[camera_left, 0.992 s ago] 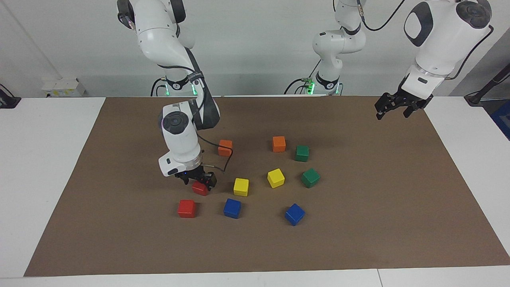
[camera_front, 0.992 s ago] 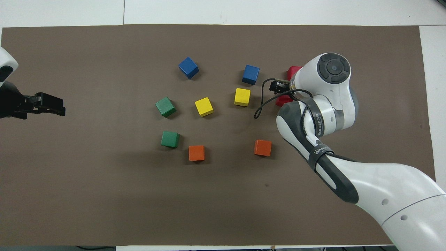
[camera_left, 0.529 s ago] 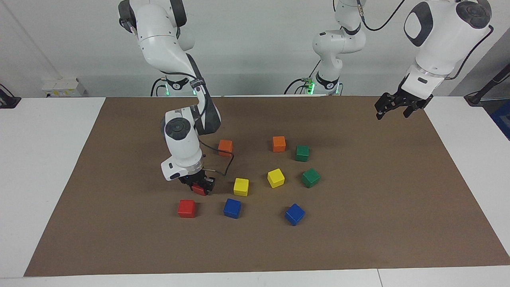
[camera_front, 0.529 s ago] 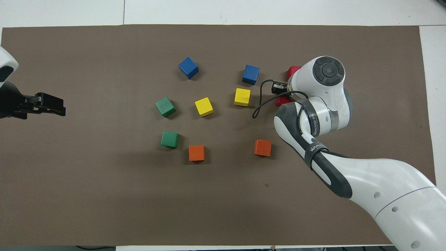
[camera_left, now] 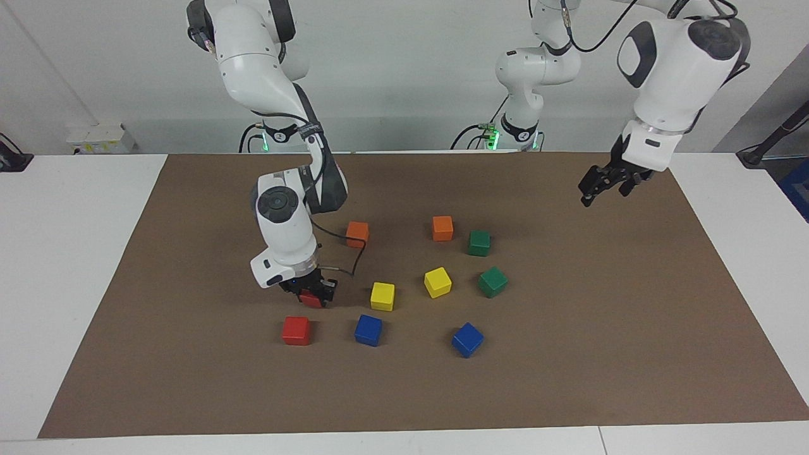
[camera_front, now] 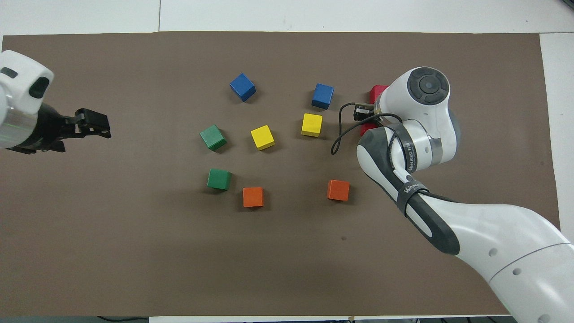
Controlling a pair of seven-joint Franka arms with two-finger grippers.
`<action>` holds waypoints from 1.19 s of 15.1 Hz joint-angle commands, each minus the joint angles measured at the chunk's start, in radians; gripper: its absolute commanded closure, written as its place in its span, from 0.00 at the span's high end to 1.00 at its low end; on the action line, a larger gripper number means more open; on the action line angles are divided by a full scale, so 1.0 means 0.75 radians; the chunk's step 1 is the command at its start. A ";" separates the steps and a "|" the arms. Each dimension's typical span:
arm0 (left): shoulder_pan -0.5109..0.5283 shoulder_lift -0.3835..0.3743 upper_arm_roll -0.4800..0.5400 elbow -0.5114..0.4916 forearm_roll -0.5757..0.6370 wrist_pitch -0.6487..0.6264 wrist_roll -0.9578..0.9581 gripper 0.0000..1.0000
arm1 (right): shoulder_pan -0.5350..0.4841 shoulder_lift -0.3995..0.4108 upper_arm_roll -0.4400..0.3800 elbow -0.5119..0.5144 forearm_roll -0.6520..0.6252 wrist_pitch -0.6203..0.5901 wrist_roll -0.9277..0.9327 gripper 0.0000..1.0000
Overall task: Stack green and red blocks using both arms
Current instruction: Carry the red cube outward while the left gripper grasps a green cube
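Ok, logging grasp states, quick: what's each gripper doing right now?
Right gripper: shut on a red block, just above the mat.
Left gripper: open, holding nothing, over the mat's edge.

Two red blocks [camera_left: 296,330], two green blocks [camera_left: 479,242], two orange cubes [camera_left: 442,228], two yellow cubes [camera_left: 437,282], two blue cubes [camera_left: 368,330]

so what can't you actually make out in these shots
- Held bright red glossy cube: overhead view, almost all under the right arm's white wrist; only an edge shows.
- Second bright red glossy cube: overhead view, partly covered by the same wrist.
- Right gripper: overhead view, hidden by its own arm.
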 commanded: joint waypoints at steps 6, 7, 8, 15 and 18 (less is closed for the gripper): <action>-0.263 0.353 0.016 -0.032 0.005 0.443 -0.472 1.00 | -0.398 -0.368 0.009 -0.295 -0.005 -0.107 -0.766 0.00; -0.267 0.392 0.016 -0.026 0.005 0.490 -0.521 1.00 | -0.433 -0.386 0.009 -0.352 -0.003 -0.031 -0.827 0.00; -0.296 0.477 0.016 0.012 0.026 0.521 -0.566 1.00 | -0.468 -0.393 0.011 -0.407 -0.003 0.042 -0.858 0.00; -0.314 0.588 0.018 -0.030 0.130 0.717 -0.601 1.00 | -0.493 -0.235 0.011 -0.459 0.018 0.346 -0.849 0.00; -0.335 0.576 0.020 -0.104 0.130 0.772 -0.674 1.00 | -0.480 -0.201 0.013 -0.455 0.022 0.380 -0.814 0.00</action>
